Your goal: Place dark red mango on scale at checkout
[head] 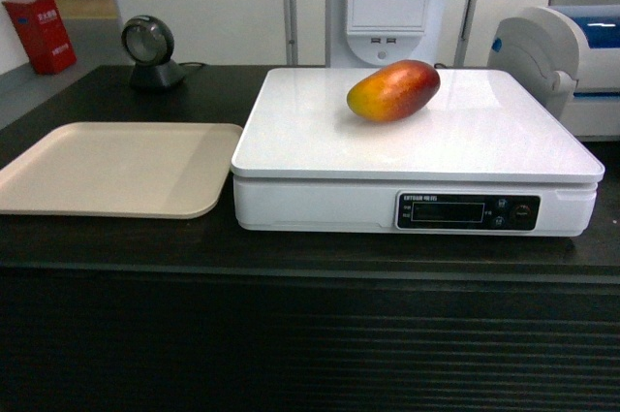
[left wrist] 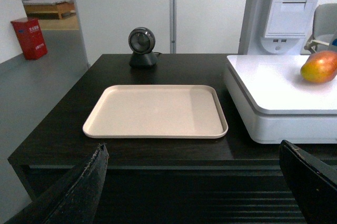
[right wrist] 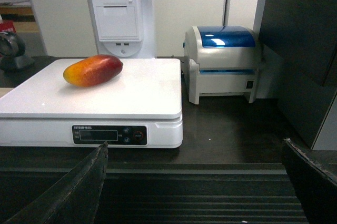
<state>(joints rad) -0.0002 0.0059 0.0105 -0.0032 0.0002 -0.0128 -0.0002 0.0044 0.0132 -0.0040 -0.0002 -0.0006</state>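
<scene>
The dark red mango (head: 393, 90) is lying on the scale (head: 504, 136), toward its back. Both my jaws are standing wide and holding nothing, clear of the desk (head: 116, 237). Risk: the oval fruit is free to roll if bumped.

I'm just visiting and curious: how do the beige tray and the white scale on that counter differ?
The tray is beige, thin and lies nearly flush with the counter; the scale is white and stands taller on a thick body. The tray is bare, while the scale holds the mango. The scale has a dark display with buttons on its front; the tray has none. Both are flat-topped with rounded corners, side by side.
</scene>
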